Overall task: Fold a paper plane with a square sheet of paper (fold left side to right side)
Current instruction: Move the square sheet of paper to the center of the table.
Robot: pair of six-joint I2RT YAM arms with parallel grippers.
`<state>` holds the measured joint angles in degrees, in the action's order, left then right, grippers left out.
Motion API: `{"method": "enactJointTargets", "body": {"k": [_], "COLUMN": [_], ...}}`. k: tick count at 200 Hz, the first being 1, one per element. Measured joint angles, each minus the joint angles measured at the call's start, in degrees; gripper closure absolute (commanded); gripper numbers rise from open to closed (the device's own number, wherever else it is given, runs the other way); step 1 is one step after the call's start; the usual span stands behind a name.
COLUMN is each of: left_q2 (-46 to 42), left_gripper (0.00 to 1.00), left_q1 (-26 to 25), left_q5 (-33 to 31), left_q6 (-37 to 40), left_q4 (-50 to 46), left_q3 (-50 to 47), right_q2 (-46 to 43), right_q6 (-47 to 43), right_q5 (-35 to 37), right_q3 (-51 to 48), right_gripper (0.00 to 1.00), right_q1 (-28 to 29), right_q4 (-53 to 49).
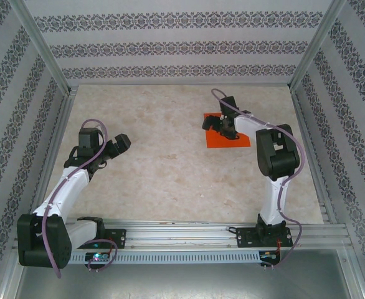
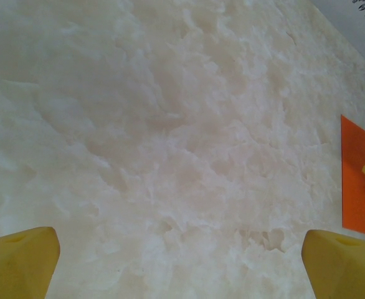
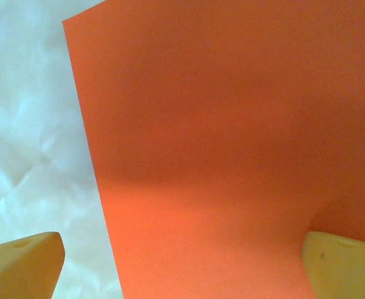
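The square sheet of paper (image 1: 232, 139) is bright orange and lies flat on the table at the right rear. My right gripper (image 1: 222, 127) hovers low over the sheet's left part, open. In the right wrist view the paper (image 3: 220, 143) spreads under the right gripper (image 3: 182, 268). Its left fingertip (image 3: 23, 265) is over bare table and its right fingertip (image 3: 344, 265) over the orange; nothing is gripped. My left gripper (image 1: 115, 152) stands open over bare table at the left. From the left gripper (image 2: 182, 268), the paper's edge (image 2: 357, 187) shows far right.
The pale marbled tabletop (image 1: 170, 168) is boxed in by patterned walls (image 1: 170, 43) on three sides with metal posts (image 1: 42, 50). A metal rail (image 1: 189, 233) carrying both arm bases runs along the near edge.
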<state>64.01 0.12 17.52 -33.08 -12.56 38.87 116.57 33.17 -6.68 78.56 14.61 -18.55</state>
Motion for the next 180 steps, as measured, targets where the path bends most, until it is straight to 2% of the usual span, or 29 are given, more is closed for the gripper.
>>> {"method": "enactJointTargets", "body": {"k": [29,66,106,135,171,180], "left_q2": [0.00,0.00,0.00,0.02,0.22,0.50], "left_gripper": [0.00,0.00,0.00,0.00,0.00,0.03], "left_q1": [0.00,0.00,0.00,0.00,0.00,0.00], "left_q5": [-0.07,-0.17,-0.17,-0.15,0.33,0.92], "left_q6": [0.00,0.02,0.02,0.02,0.00,-0.04], "left_q4": [-0.17,-0.37,-0.37,-0.37,-0.35,-0.35], "left_q3": [0.00,0.00,0.00,0.00,0.00,0.00], "right_q2": [-3.37,-6.78,-7.76,-7.76,-8.11,-8.59], "right_q6": [5.66,15.69,24.41,26.99,26.77,25.99], "right_q5": [2.12,5.95,9.07,10.01,10.34,10.43], "right_q3": [-4.35,-8.55,-9.81,-9.81,-9.60,-9.29], "right_gripper": [0.02,0.02,0.02,0.02,0.02,0.02], "right_q1": [6.05,16.57,25.90,29.07,29.27,29.27], "right_q4": [-0.63,-0.79,-0.72,-0.74,-0.87,-1.07]}}
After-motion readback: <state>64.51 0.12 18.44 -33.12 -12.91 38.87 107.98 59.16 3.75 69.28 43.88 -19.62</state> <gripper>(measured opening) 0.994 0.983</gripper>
